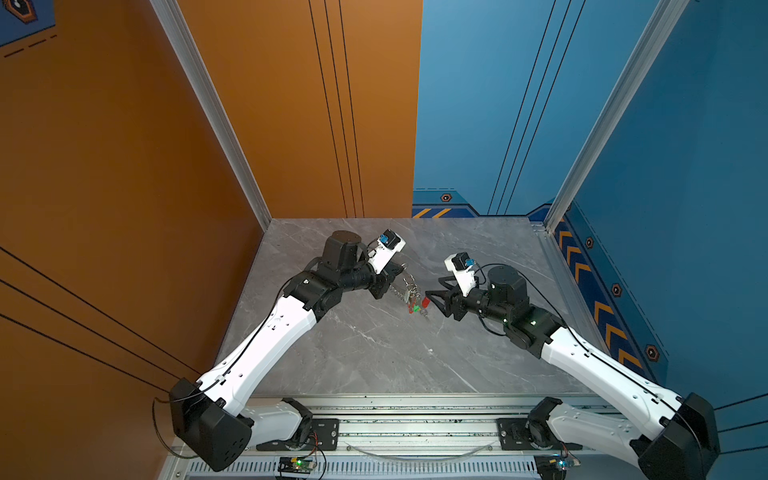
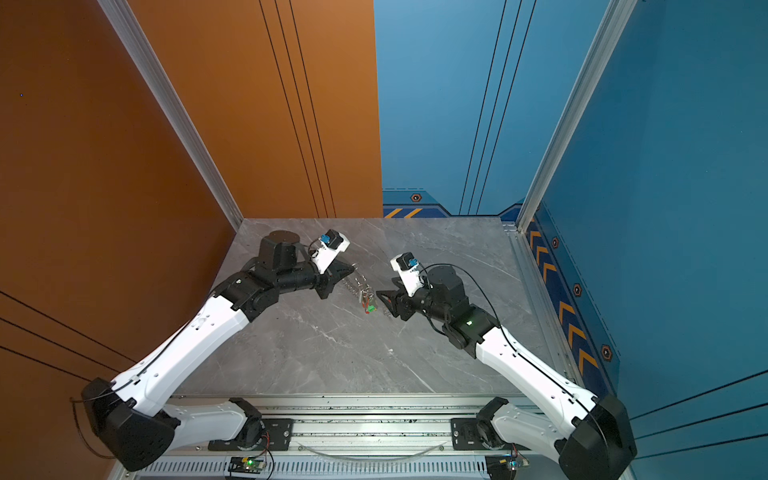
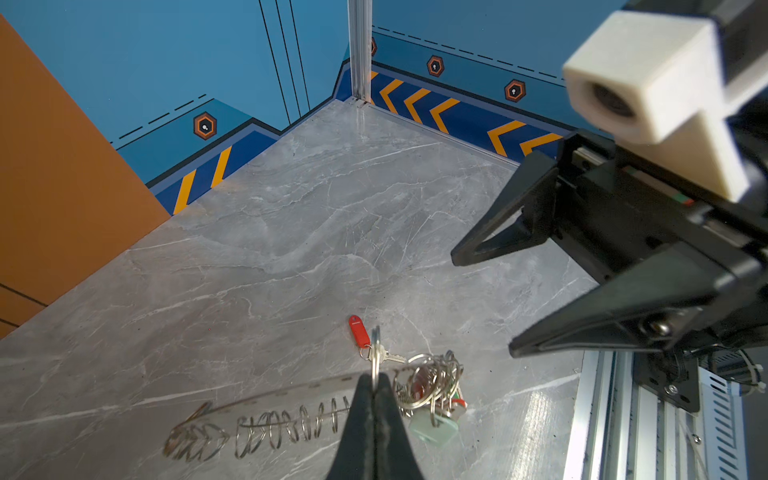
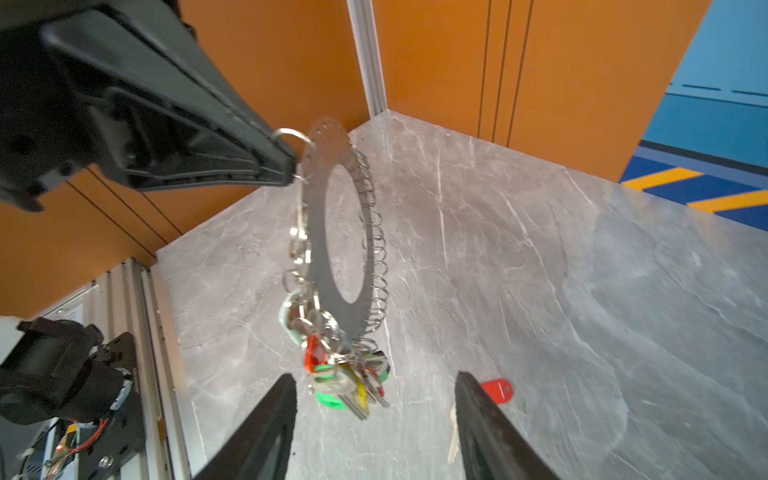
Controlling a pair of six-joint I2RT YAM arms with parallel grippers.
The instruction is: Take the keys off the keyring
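No legible text or numbers; only orange chevrons (image 3: 419, 104) and hexagon icons (image 3: 205, 125) on blue wall (image 3: 166, 62).

1. In a top view, the keyring (image 1: 405, 291) hangs over the table (image 1: 374, 353) near its middle, with the left gripper (image 1: 400, 270) on its left and the right gripper (image 1: 428, 293) on its right.
2. The keys (image 4: 340, 378) bunch at the keyring's lower end, just before the right gripper.
3. One loose key (image 4: 496, 390) lies on the table, beneath the right gripper.

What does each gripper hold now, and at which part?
Left gripper: the keyring, by one split ring on its rim. Right gripper: open, holds nothing.
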